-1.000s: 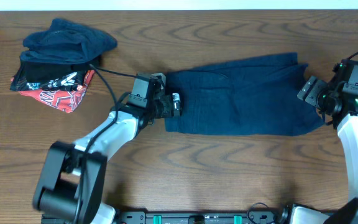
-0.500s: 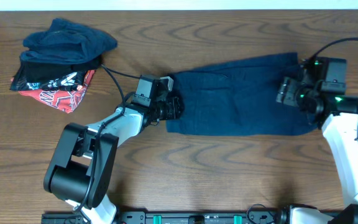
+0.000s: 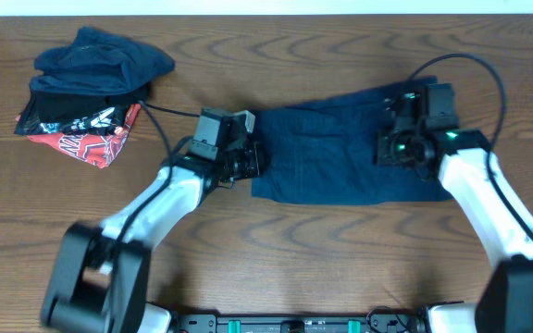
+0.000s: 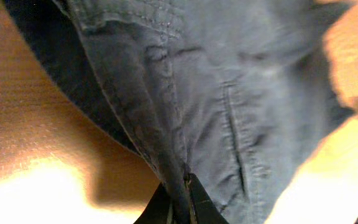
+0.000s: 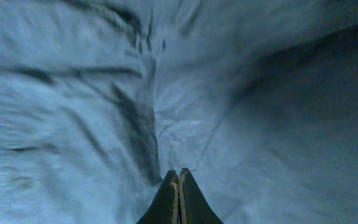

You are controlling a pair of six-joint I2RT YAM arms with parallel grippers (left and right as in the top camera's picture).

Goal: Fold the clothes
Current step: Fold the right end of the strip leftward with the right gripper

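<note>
Item 1, nearest: brown wood-grain worktop (image 3: 294, 268). Its near strip carries only the two arms rising from their bases.

Item 2, mid-depth, left: left end effector (image 4: 182, 200). Its fingers are pressed together on a stitched seam of the cloth. The overhead view places it at the garment's left edge, low over the worktop.

Item 3, mid-depth, centre: dark navy-blue soft fabric garment (image 3: 327, 153), plain and unprinted. It lies as a long band across the middle of the worktop, between the two end effectors. The left end is held, and the right part lies under the right arm. There are shallow creases near the middle.

Item 4, mid-depth, right: right end effector (image 5: 179, 186). The fingers are closed tip to tip, with a pucker of blue cloth beneath them, and it is judged to be empty. Overhead, it sits above the garment's right portion, inboard of the right end.

Item 5, far left: heap of other clothing (image 3: 86, 88), crumpled dark blue cloth on black and red printed fabric. It lies well apart from the garment.

Progress, as judged: early to middle. The garment is laid out as a strip and gripped at the left end only, and no crosswise fold from the right has begun. Left to do: lay one end over, square the edges, fold again to a small rectangle, release
</note>
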